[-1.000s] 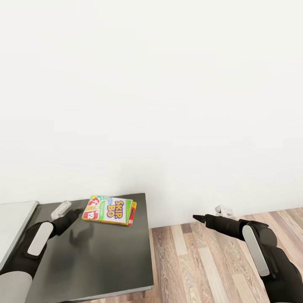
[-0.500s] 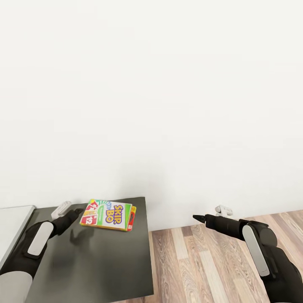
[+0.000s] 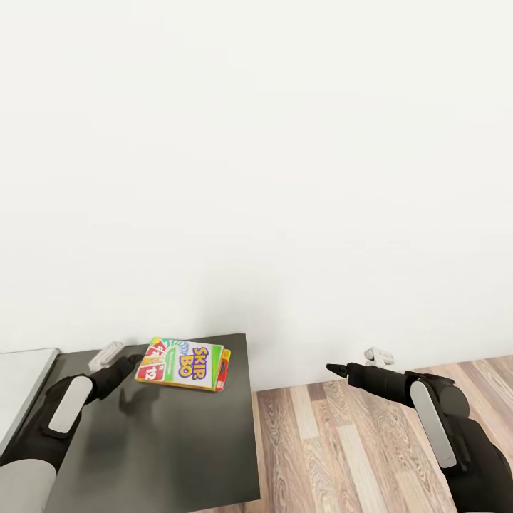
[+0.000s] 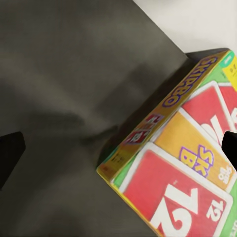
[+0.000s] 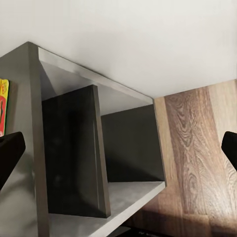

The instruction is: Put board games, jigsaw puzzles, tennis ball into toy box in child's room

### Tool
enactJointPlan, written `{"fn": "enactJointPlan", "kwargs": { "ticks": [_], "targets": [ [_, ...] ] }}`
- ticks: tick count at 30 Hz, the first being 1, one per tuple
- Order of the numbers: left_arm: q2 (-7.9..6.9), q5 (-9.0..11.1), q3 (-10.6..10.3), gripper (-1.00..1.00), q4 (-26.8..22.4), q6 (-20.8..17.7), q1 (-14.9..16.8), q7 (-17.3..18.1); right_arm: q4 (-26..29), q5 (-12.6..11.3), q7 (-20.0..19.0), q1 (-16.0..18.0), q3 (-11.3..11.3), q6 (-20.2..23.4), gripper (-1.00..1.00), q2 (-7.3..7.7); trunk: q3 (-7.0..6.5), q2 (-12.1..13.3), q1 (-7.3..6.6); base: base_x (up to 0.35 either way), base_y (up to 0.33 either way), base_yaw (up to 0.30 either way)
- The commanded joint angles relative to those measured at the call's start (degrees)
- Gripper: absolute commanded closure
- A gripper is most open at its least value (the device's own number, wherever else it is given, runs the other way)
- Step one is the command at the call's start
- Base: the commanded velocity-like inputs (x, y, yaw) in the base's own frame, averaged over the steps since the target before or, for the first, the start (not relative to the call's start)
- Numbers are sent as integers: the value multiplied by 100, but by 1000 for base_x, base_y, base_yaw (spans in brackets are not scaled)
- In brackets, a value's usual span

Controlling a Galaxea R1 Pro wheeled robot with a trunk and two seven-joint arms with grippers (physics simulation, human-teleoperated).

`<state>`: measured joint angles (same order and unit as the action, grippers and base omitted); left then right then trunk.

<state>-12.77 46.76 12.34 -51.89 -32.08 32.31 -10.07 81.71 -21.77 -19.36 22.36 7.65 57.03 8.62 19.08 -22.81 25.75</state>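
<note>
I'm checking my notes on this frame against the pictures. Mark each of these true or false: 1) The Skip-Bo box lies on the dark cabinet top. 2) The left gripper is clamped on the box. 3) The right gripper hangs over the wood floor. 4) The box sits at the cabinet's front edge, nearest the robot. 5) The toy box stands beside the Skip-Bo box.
1) True: the Skip-Bo box lies flat on the dark cabinet top.
2) False: the left gripper is open, beside the box's corner.
3) True: the right gripper is over the wood floor.
4) False: it sits near the wall.
5) False: nothing stands beside it.
</note>
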Motion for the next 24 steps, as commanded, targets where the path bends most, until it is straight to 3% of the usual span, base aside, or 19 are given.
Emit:
{"fn": "enactJointPlan", "kwargs": {
  "ticks": [1,12,24],
  "targets": [
    [3,59,-15,-100,31,-26,3,-48,3,50,-59,5,8,25,-100,-1,10,-11,3,1,0,-86],
    [90,60,-87,-100,651,-19,3,-41,3,50,-59,5,8,27,-100,-1,10,-11,3,1,0,-57],
    [113,61,-105,-100,776,-18,3,-39,3,50,-59,5,8,27,-100,-1,10,-11,3,0,0,-57]
  ]
}}
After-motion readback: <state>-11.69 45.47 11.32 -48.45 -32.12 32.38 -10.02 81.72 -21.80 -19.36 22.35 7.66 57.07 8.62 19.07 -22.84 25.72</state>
